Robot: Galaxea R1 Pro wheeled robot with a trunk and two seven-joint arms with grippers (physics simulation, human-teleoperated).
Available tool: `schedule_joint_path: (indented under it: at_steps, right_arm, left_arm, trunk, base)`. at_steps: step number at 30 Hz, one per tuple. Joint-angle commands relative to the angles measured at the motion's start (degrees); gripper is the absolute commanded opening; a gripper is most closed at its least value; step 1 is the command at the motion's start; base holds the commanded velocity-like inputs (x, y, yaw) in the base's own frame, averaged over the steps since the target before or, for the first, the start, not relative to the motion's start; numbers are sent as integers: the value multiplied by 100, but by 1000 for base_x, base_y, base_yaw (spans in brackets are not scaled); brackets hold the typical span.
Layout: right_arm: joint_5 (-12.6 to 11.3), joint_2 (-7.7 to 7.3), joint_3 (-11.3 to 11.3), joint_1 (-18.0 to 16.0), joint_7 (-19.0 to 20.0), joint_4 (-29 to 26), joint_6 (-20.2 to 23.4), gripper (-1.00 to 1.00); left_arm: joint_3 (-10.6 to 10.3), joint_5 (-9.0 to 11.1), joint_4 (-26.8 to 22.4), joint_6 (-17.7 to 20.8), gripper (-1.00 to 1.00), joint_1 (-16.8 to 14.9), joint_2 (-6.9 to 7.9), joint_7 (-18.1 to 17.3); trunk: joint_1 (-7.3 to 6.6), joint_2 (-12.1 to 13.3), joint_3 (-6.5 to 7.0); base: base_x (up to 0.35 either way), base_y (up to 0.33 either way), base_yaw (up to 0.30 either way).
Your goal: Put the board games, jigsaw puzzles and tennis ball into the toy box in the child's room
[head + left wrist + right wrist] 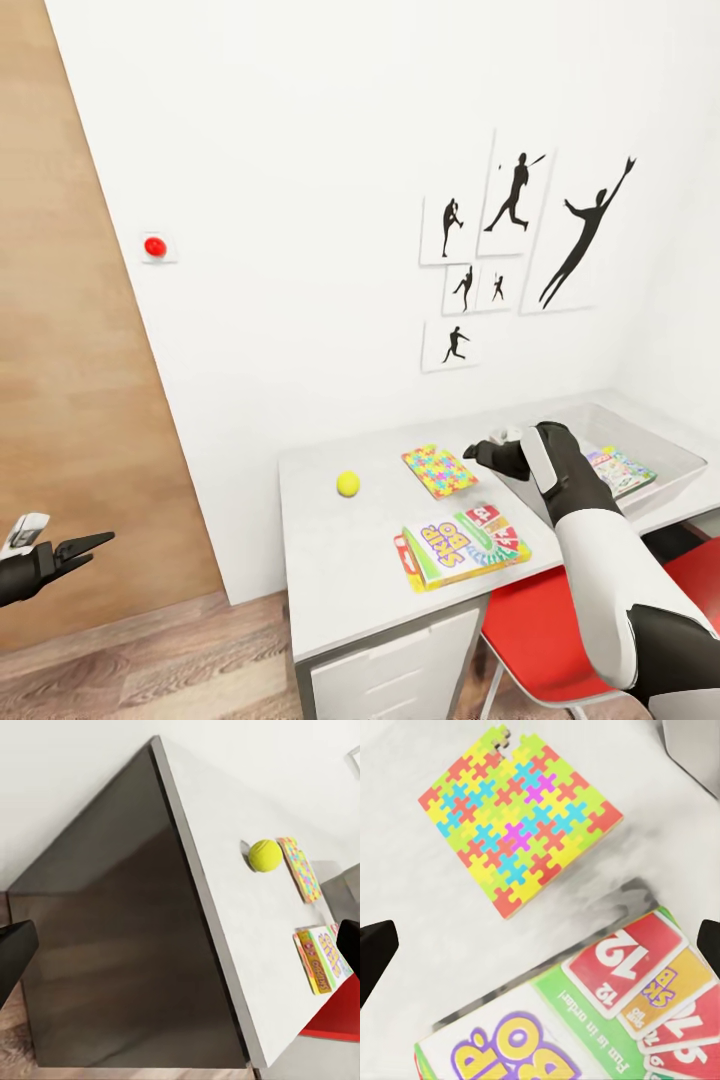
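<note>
head view high over table [330,520], left wrist low beside it, right wrist close above, all sharing jigsaw puzzle [440,471]

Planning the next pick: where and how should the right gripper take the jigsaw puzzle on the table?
The jigsaw puzzle lies flat on the table, so probably from above, fingers closing across two opposite thin edges. The right gripper hovers open beside it already.

A multicoloured jigsaw puzzle [520,820] lies flat on the pale grey table [420,900], just beside the Skip-Bo box [592,1020]. Dark fingertips [375,949] stand spread wide apart.
</note>
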Motion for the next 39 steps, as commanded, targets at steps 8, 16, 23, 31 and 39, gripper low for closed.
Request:
schedule_joint_path:
  at_steps: [8,16,23,31,39]
  right_arm:
    - [-61,7,-3,-12,-57,-4,-45,100]
    - [-61,7,9,-13,-57,22,-70,100]
    - [-61,1,5,-26,-57,154,-200,100]
    - [-60,7,4,-36,-57,227,-274,100]
    - [-53,2,-2,-49,-57,233,-288,100]
  left_arm:
    - [3,14,1,31,100,-4,1,-9]
    - [3,21,1,31,100,-4,1,-17]
    - [3,21,1,31,100,-4,1,-18]
    - [3,22,1,31,100,-4,-1,-17]
    - [3,22,1,31,100,-4,-1,-18]
  trunk:
    - [1,-6,-82]
    - [1,-6,-156]
    - [1,-6,-222]
    - [1,-6,-297]
    - [1,-6,-372]
  base:
    - [0,0,0]
    - [0,0,0]
    - [0,0,0]
    - [0,0,0]
    - [0,0,0]
